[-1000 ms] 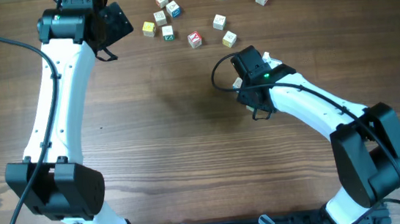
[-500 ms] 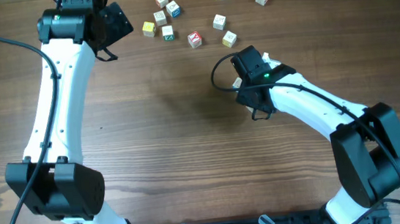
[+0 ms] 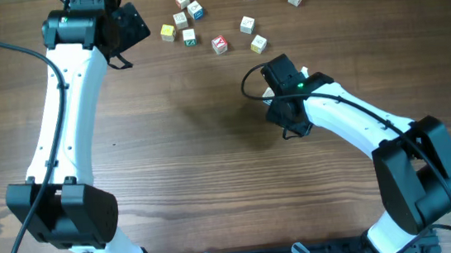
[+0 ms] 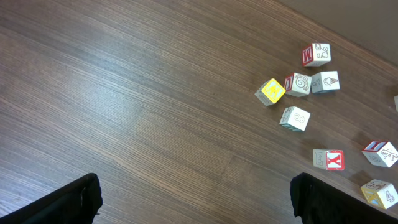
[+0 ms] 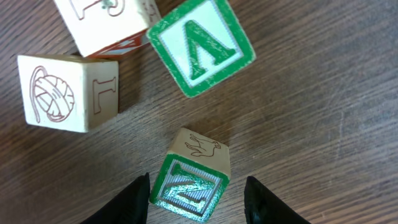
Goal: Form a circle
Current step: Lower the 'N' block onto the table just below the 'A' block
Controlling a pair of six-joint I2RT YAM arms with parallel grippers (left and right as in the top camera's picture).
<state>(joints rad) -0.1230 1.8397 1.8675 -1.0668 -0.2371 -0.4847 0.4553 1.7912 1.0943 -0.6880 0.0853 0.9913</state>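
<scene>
The right fingers (image 5: 138, 198) have eased apart since a second ago. They now stand part open on either side of the green N cube (image 5: 189, 186), with a clear gap on one side, so nothing is gripped. In the overhead view the right wrist has slid a little down, and its cable loop has moved with it. The circle (image 5: 102, 94) lies directly under that wrist, right of the worktop (image 3: 196, 162) centre and just below the loose cubes (image 3: 218, 44), so from above only slivers of it show. The wrist view shows four of its cubes. The N cube is nearest the fingers. The green V cube (image 5: 200, 48) is tilted beyond it, and a cube with a ball drawing (image 5: 48, 93) sits to one side, apart from both. A red-edged cube (image 5: 102, 22) touches the V cube's corner. The left fingers (image 4: 71, 199) are spread as wide as before and hold nothing. They hover over bare wood at the far left, and the loose cubes have not moved.
</scene>
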